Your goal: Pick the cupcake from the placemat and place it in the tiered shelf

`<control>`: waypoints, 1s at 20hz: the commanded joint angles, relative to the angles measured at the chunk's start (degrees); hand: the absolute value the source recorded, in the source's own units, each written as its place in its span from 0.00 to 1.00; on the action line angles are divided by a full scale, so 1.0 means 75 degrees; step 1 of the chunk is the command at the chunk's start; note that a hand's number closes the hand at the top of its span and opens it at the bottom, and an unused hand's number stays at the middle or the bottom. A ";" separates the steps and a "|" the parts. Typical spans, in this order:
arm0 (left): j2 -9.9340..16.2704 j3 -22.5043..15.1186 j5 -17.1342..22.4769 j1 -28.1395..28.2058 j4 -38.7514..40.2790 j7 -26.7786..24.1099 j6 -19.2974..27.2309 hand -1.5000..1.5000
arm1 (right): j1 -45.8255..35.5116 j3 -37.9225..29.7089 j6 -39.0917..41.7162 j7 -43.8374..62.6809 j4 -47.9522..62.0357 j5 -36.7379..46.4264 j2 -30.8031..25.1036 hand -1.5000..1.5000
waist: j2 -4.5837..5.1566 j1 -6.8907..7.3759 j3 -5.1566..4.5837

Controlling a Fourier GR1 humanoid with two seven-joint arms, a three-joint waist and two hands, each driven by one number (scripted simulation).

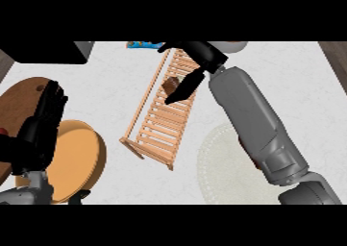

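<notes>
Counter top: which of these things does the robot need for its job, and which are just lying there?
Needed: cupcake, wooden shelf, pale placemat, right hand.

Lying about: orange plate, brown board, blue packet, resting left hand.

table (pixel 119 103): white, lightly marbled top that fills most of the view
tiered shelf (pixel 160 120): light wooden slats, long and narrow, lying on the middle of the table and running slantwise from the far edge toward the near side
placemat (pixel 226 166): round, pale, woven look, on the table just right of the shelf's near end, partly covered by the grey forearm
wooden board (pixel 16 108): dark brown, rounded, at the left edge
orange plate (pixel 80 158): round, near left, overlapping the board
blue object (pixel 142 44): small, at the far edge, too cut off to identify
</notes>
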 commanded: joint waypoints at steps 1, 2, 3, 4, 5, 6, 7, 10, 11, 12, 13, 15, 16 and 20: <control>-0.0023 0.0113 -0.0116 -0.0381 0.0413 -0.0098 0.0140 0.50 | -0.0269 -0.0429 0.0320 -0.0412 0.0335 -0.0424 -0.0028 0.00 | 0.0014 -0.0035 -0.0001; -0.0189 -0.0198 -0.0199 -0.0279 0.0031 0.0181 0.0185 0.50 | -0.0707 -0.0780 0.0643 0.0009 0.0312 -0.0784 -0.0174 0.00 | 0.0003 -0.0022 0.0001; 0.0041 0.0017 -0.0133 0.0041 -0.0124 0.0036 0.0042 0.50 | -0.0286 -0.0788 0.0590 -0.0049 -0.0009 -0.0898 -0.0067 0.00 | -0.0024 -0.0059 0.0001; 0.0149 0.0152 0.0098 -0.0063 -0.0028 0.0126 -0.0150 0.50 | -0.0535 -0.1009 0.0736 0.0137 0.0133 -0.1070 -0.0241 0.00 | -0.0015 -0.0048 -0.0001; 0.0053 0.0019 -0.0121 -0.0277 0.0069 0.0192 0.0035 0.50 | -0.0315 -0.1180 0.0696 0.0073 0.0113 -0.1258 -0.0232 0.00 | -0.0015 -0.0088 0.0001; 0.0054 0.0145 -0.0039 -0.0099 0.0180 -0.0100 -0.0020 0.50 | -0.0580 -0.1292 0.0713 0.0273 0.0093 -0.1327 -0.0382 0.00 | -0.0014 -0.0068 -0.0002; 0.0049 0.0242 0.0018 0.0259 0.0446 -0.0690 -0.0148 0.50 | -0.0674 -0.1359 0.0722 0.0655 -0.0031 -0.1361 -0.0565 0.00 | -0.0023 -0.0087 -0.0005; -0.0023 -0.0018 -0.0058 0.0088 0.0074 -0.0286 -0.0139 0.50 | -0.1142 -0.1802 0.0389 0.0745 0.0769 -0.1457 -0.0993 0.00 | 0.0021 0.0027 -0.0002; -0.0103 -0.0090 -0.0149 0.0397 -0.0304 -0.0042 0.0013 0.50 | -0.1254 -0.1985 0.0545 0.1454 0.0533 -0.1724 -0.1099 0.00 | -0.0028 -0.0023 -0.0001; 0.0006 -0.0018 -0.0143 0.0110 -0.0209 -0.0043 -0.0026 0.50 | -0.1453 -0.2129 0.0733 0.0951 0.1104 -0.1657 -0.1653 0.00 | 0.0047 0.0092 0.0000; -0.0089 -0.0022 -0.0139 0.0009 -0.0021 -0.0154 0.0025 0.50 | -0.1058 -0.2127 0.0775 0.1113 0.0954 -0.1657 -0.1843 0.00 | 0.0018 -0.0034 -0.0001; -0.0178 -0.0108 -0.0154 0.0028 -0.0193 0.0110 0.0100 0.50 | -0.1168 -0.2296 0.1080 0.1053 0.1531 -0.1680 -0.2389 0.00 | 0.0067 0.0085 0.0002; -0.0108 -0.0083 -0.0177 0.0124 0.0038 -0.0252 -0.0028 0.50 | -0.1598 -0.2516 0.1154 0.1462 0.1649 -0.1839 -0.2706 0.00 | 0.0074 0.0098 -0.0002; 0.0011 0.0054 -0.0098 -0.0739 0.0125 0.0282 0.0025 0.50 | -0.1371 -0.2465 0.1663 0.0571 0.2387 -0.1633 -0.3296 0.00 | 0.0176 0.0214 0.0007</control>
